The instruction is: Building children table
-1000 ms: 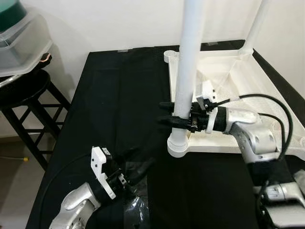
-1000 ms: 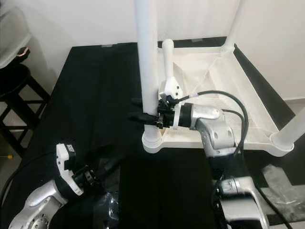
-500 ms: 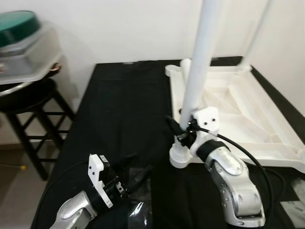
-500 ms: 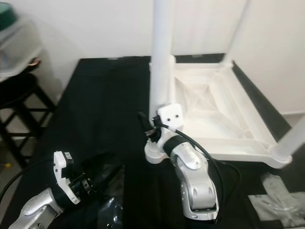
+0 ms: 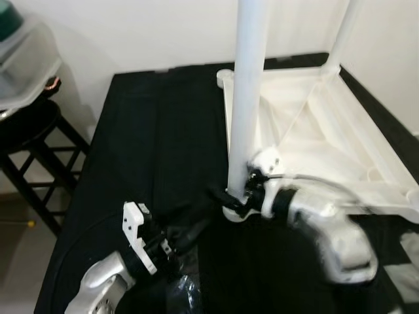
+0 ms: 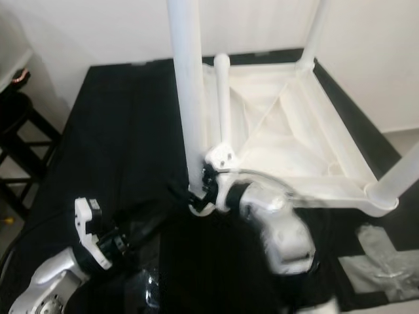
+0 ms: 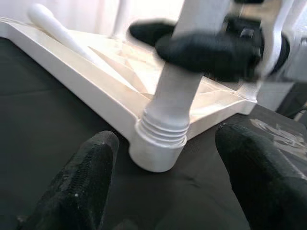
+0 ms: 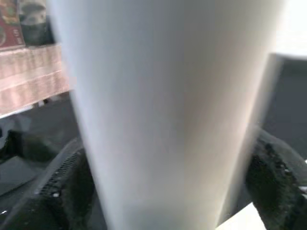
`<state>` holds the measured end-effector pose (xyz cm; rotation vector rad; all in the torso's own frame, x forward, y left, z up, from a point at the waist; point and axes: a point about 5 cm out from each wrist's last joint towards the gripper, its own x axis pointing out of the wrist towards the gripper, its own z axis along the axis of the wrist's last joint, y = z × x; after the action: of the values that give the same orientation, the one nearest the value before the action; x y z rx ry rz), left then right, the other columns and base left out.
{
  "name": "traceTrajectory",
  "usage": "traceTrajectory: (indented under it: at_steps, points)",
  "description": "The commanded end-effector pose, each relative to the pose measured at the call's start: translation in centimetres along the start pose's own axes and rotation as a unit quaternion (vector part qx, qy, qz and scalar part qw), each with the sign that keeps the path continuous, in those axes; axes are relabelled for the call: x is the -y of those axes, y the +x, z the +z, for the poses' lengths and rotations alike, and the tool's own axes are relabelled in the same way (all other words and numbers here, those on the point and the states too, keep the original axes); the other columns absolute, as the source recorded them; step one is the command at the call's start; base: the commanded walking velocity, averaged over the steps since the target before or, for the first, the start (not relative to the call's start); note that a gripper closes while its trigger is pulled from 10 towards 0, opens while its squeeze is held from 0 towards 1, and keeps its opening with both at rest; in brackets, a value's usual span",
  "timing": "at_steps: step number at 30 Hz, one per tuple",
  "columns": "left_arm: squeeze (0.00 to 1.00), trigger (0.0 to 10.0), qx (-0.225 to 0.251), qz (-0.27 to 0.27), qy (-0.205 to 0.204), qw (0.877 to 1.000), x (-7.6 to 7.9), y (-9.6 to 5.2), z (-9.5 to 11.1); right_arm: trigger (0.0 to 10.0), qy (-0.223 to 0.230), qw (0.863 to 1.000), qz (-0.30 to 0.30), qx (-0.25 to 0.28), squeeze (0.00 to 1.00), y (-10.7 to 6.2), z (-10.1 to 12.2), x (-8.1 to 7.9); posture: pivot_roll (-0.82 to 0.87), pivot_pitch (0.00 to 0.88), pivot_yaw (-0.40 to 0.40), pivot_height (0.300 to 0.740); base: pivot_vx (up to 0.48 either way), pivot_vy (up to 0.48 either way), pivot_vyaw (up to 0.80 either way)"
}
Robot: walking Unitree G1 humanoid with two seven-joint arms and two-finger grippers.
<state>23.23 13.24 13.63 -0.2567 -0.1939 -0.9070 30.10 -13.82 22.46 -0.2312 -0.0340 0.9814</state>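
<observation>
The right gripper [image 5: 230, 201] has its jaws clenched on the leg [image 5: 247, 98], low down, likely to twist it into the corner socket [image 7: 156, 152] of the upside-down top [image 5: 327, 140]. The left gripper [image 5: 190, 232] waits nearby, jaws released.

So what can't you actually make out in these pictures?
- Top of the white leg: cut off by the frame edge in both eye views.
- Right arm behind the right gripper: motion-blurred.
- Whether the leg is fully screwed into its socket: threads show in the left wrist view, depth unclear.

Right gripper [image 5: 230, 198] jaws closed around something low down; left gripper [image 5: 190, 229] jaws spread, hovering nearby.
</observation>
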Motion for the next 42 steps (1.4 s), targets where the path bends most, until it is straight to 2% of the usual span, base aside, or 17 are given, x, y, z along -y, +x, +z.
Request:
traceTrajectory:
  at_steps: [1,2,4,9,10,11,12,13,14,23,29,31,34,35,37,40,42]
  points:
    - [0.00,10.0,-0.012,-0.003,0.003,1.000,0.0,-0.4,-0.1,10.0,-0.003,0.998,0.055,-0.009,0.00,-0.1,-0.4,0.3,0.06,0.170,0.061,0.740,0.000,0.000,0.00]
    - [0.00,10.0,-0.012,-0.003,0.003,1.000,0.0,-0.4,-0.1,10.0,-0.003,0.998,0.055,-0.009,0.00,-0.1,-0.4,0.3,0.06,0.170,0.061,0.740,0.000,0.000,0.00]
    - [0.00,10.0,-0.013,-0.005,0.006,1.000,0.0,-0.4,-0.1,10.0,-0.024,0.996,0.086,-0.023,0.00,-0.4,0.1,2.0,0.06,0.171,0.056,0.740,0.000,0.000,0.00]
    - [0.00,10.0,-0.014,-0.006,0.011,1.000,0.0,-0.4,0.0,10.0,-0.017,0.993,0.110,-0.025,0.00,-0.1,0.3,3.3,0.08,0.167,0.052,0.740,0.000,0.000,0.00]
    - [0.00,10.0,-0.014,-0.007,0.014,1.000,0.0,-0.5,0.0,8.5,-0.006,0.992,0.125,-0.022,0.00,0.0,0.4,3.6,0.08,0.167,0.053,0.740,0.000,0.000,0.00]
    - [0.00,10.0,-0.014,-0.007,0.014,1.000,0.0,-0.5,0.0,8.5,-0.006,0.992,0.125,-0.022,0.00,0.0,0.4,3.6,0.08,0.167,0.053,0.740,0.000,0.000,0.00]
    - [0.00,10.0,-0.014,-0.006,0.015,1.000,0.0,-0.5,0.0,3.5,-0.002,0.991,0.134,-0.019,0.00,0.2,0.5,3.8,0.08,0.167,0.054,0.740,0.000,0.000,0.00]
    - [0.00,10.0,-0.014,-0.006,0.015,1.000,0.0,-0.5,0.0,3.5,-0.002,0.991,0.134,-0.019,0.00,0.2,0.5,3.8,0.08,0.167,0.054,0.740,0.000,0.000,0.00]
    - [0.00,10.0,-0.011,-0.005,0.015,1.000,0.0,-0.4,0.0,0.0,0.002,0.989,0.149,-0.021,0.00,0.2,0.4,4.0,0.08,0.166,0.050,0.740,0.000,0.000,0.00]
    - [0.00,10.0,0.004,-0.001,0.012,1.000,-0.2,-0.2,0.3,0.0,0.024,0.982,0.181,-0.042,0.00,-1.0,-1.2,4.1,0.06,0.168,0.042,0.740,0.000,0.000,0.00]
    - [0.00,10.0,0.006,-0.004,0.013,1.000,-0.2,0.0,0.4,0.0,0.029,0.988,0.141,-0.054,0.00,-1.4,-2.7,3.7,0.05,0.172,0.036,0.740,0.000,0.000,0.00]
    - [0.00,10.0,0.006,-0.003,0.013,1.000,-0.2,0.0,0.4,0.0,0.049,0.994,0.040,-0.085,0.00,-1.3,-4.5,2.7,0.02,0.190,0.033,0.740,0.000,0.000,0.00]
    - [0.00,10.0,0.007,-0.003,0.014,1.000,-0.2,0.0,0.4,0.0,0.055,0.994,0.006,-0.098,0.00,-1.4,-5.0,2.2,0.02,0.190,0.033,0.740,0.000,0.000,0.00]
    - [0.00,10.0,0.005,-0.005,0.014,1.000,-0.2,0.0,0.4,0.0,0.065,0.981,-0.141,-0.121,0.00,-0.8,-6.3,0.6,0.01,0.198,0.026,0.740,0.000,0.000,0.00]
    - [0.00,10.0,0.003,-0.007,0.015,1.000,-0.3,0.0,0.5,0.0,0.057,0.960,-0.241,-0.128,0.00,0.0,-6.3,-2.8,0.00,0.207,0.053,0.740,0.000,0.000,0.00]
    - [0.00,10.0,0.002,-0.007,0.015,1.000,-0.3,0.0,0.4,0.0,0.052,0.955,-0.262,-0.127,0.00,0.2,-6.2,-3.1,0.00,0.196,0.057,0.740,0.000,0.000,0.00]
    - [0.00,10.0,0.001,-0.009,0.015,1.000,-0.3,0.0,0.4,0.0,0.040,0.959,-0.251,-0.127,0.00,0.5,-6.1,-3.0,0.01,0.193,0.049,0.740,0.000,0.000,0.00]
